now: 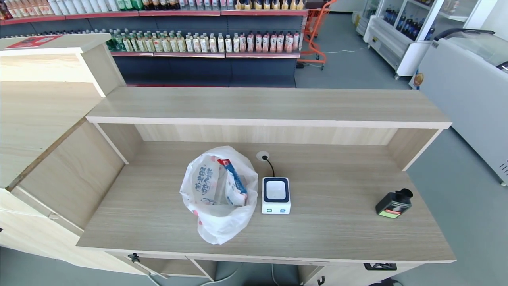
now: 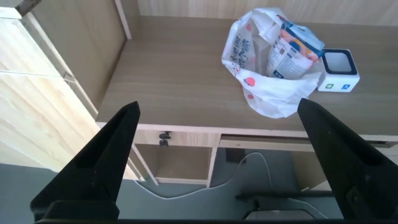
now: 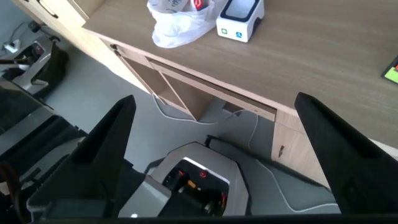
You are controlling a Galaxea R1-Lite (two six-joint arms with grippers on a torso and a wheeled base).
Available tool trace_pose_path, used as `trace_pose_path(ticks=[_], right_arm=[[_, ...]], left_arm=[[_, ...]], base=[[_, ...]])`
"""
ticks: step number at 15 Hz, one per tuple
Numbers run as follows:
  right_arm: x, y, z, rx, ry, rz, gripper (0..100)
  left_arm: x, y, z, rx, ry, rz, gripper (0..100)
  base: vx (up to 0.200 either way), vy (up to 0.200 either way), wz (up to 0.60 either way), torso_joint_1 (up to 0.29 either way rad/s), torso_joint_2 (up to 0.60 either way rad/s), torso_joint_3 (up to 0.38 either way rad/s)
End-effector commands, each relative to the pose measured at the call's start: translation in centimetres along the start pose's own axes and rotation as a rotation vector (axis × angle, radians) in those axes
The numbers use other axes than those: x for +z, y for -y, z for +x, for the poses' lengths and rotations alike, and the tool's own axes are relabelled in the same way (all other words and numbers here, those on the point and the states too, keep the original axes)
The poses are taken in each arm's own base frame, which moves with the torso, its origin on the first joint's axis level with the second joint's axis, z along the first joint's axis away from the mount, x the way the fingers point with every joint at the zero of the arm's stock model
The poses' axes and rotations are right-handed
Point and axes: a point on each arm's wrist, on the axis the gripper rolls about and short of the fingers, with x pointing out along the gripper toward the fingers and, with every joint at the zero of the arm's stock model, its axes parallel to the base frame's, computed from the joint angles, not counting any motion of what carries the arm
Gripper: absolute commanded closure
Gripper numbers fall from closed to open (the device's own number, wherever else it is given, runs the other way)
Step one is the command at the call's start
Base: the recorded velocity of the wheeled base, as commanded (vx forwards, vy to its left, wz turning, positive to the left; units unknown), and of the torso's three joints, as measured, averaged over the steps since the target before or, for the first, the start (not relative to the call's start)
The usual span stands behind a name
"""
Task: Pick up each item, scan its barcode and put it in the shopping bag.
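The black bottle [image 1: 393,203] stands near the right end of the worktop [image 1: 337,230], well apart from the scanner [image 1: 276,194] and from the shopping bag [image 1: 218,194] beyond it on the left, which already holds packets. The bottle seems to stand upright on its base, cap on top, label toward me. My right tool [image 3: 214,99] hangs back from the worktop's near edge, fingers spread wide and holding nothing. My left tool [image 2: 219,104], equally wide and empty, faces the bag. So I judge the right arm the nearer one, and it should close across the bottle's narrow width
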Motion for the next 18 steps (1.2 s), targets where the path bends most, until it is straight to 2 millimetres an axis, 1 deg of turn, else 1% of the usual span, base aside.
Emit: trace_pose_path(ticks=[1,5,6,7,8,9,10,11,12,13,14,15,16,17,18], right_arm=[[0.0,0.0,0.0,0.001,-0.005,0.002,0],[0.0,0.0,0.0,-0.002,-0.005,0.002,0],[0.1,0.0,0.0,-0.006,-0.004,0.003,0],[2.3,-0.2,-0.4,-0.006,0.029,0.022,0],[6.9,0.1,0.2,-0.006,0.006,0.106,0],[13.2,1.5,3.2,-0.083,-0.040,0.168,0],[16.6,3.2,5.8,-0.213,-0.078,0.190,0],[18.7,6.6,9.8,-0.368,-0.173,0.240,0],[18.8,9.4,13.0,-0.444,-0.267,0.274,0],[18.2,10.7,14.7,-0.484,-0.325,0.284,0],[17.0,12.1,16.3,-0.552,-0.398,0.296,0],[13.9,14.1,19.0,-0.679,-0.565,0.304,0],[12.3,15.2,20.0,-0.704,-0.642,0.302,0],[10.4,16.9,21.0,-0.686,-0.745,0.217,0],[9.2,18.4,21.4,-0.654,-0.798,0.094,0]], left_arm=[[0.0,0.0,0.0,0.000,0.001,-0.001,0],[0.0,0.0,0.0,0.000,0.001,-0.001,0],[0.0,0.0,0.0,0.000,0.001,-0.002,0],[0.0,0.0,0.0,0.000,0.001,-0.002,0],[0.0,0.0,0.0,0.000,0.001,-0.002,0],[0.0,0.0,0.0,0.000,0.001,-0.002,0],[0.0,0.0,0.0,0.000,0.001,-0.002,0],[0.0,0.0,0.0,0.000,0.001,-0.002,0],[0.0,0.0,0.0,0.000,0.001,-0.002,0],[0.0,0.0,0.0,0.000,0.001,-0.002,0],[0.0,0.0,0.0,0.000,0.001,-0.002,0],[0.0,0.0,0.0,0.000,0.001,-0.002,0],[0.0,0.0,0.0,0.000,0.001,-0.002,0],[0.0,0.0,0.0,0.000,0.001,-0.002,0],[0.0,0.0,0.0,0.000,0.001,-0.002,0]], base=[[0.000,-0.200,0.00,0.007,0.00,-0.002],[0.000,-0.200,0.00,0.000,0.00,0.001],[0.000,0.000,0.00,0.000,0.00,0.000],[0.000,0.000,0.00,0.000,0.00,0.000],[0.000,0.000,0.00,0.000,0.00,0.000],[0.000,0.000,0.00,0.000,0.00,0.000],[0.000,0.000,0.00,0.000,0.00,0.000],[0.000,0.000,0.00,0.000,0.00,0.000],[0.000,0.000,0.00,0.000,0.00,0.000],[0.000,0.000,0.00,0.000,0.00,0.000],[0.000,0.000,0.00,0.000,0.00,0.000],[0.000,0.000,0.00,0.000,0.00,0.000],[0.000,0.000,0.00,0.000,0.00,0.000],[0.000,0.000,0.00,0.000,0.00,0.000],[0.000,0.000,0.00,0.000,0.00,0.000]])
